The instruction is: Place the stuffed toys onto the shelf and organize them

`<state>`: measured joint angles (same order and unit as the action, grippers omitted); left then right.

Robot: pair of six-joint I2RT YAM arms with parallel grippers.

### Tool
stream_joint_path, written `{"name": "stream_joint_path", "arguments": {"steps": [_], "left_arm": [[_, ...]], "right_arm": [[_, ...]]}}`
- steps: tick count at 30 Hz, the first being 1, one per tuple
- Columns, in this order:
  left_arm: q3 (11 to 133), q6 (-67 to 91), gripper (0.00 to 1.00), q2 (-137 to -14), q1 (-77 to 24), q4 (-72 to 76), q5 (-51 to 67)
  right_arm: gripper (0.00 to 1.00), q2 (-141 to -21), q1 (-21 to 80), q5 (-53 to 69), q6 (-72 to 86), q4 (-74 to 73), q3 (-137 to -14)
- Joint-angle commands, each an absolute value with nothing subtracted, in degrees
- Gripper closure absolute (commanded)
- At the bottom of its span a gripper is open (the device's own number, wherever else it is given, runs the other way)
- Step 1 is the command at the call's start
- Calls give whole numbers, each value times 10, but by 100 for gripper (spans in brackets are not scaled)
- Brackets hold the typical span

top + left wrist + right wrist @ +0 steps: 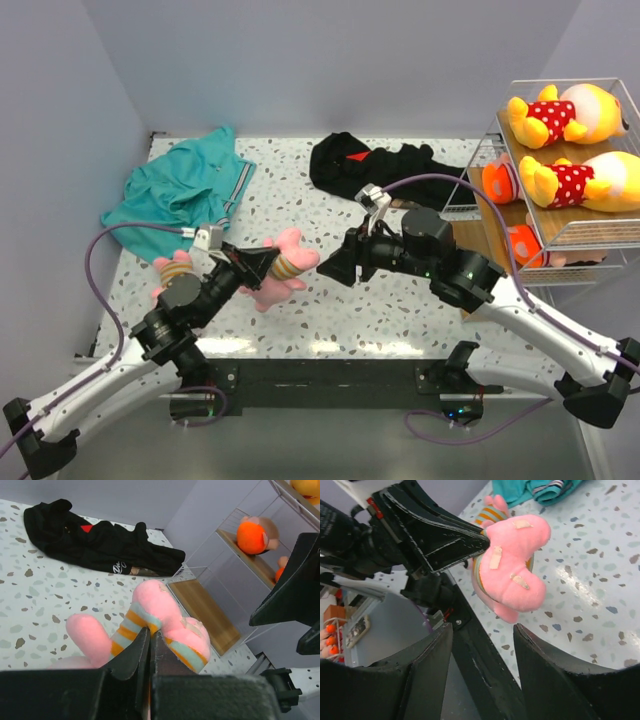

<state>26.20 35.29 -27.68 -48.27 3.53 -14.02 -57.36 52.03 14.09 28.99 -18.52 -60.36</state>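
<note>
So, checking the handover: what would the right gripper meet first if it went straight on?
Most likely the pink pig, held in the left gripper straight ahead of the open right gripper; the gap is hard to judge.

You have no text, number or brand here that can be read. In the left wrist view, the black garment (100,545) carries a short line of white script (118,569) near its lower edge, but it is too small and blurred for you to make out. Its red mark (86,528) shows only as a patch of colour, with no legible letters.
</note>
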Motion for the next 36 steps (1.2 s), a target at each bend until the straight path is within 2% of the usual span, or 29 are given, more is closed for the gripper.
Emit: {"name": "stream_joint_path", "arguments": {"steps": [1,4,12,15,24,28,29,31,32,34,35,36], "left_arm": [[241,330,100,-241,-480,105,-112],[233,332,100,-237,-479,128,-88],[218,335,100,-231,-480,177,-33],[215,334,100,-225,-479,195,-13],[198,343,100,-222,-480,238,15],[185,344,100,-224,-479,253,21],[184,345,100,-224,-479,256,22],[180,344,100,-224,-479,262,21],[180,343,100,-223,-479,262,19],[184,342,100,-224,-479,256,19],[186,340,100,-225,-480,251,18],[191,338,93,-227,-479,237,16]], "right_arm": [[44,-561,519,209,320,-105,-599],[44,-564,519,224,342,-83,-590],[35,-570,519,162,338,-87,-586],[35,-583,519,148,331,-85,-590],[39,-629,519,217,370,-10,-578],[50,-633,519,241,392,25,-570],[61,-633,519,245,396,43,-564],[74,-631,519,252,408,66,-558],[88,-630,519,253,408,69,-553],[100,-625,519,245,398,51,-553],[100,-623,518,226,389,37,-558],[100,-621,519,216,362,21,-562]]}}
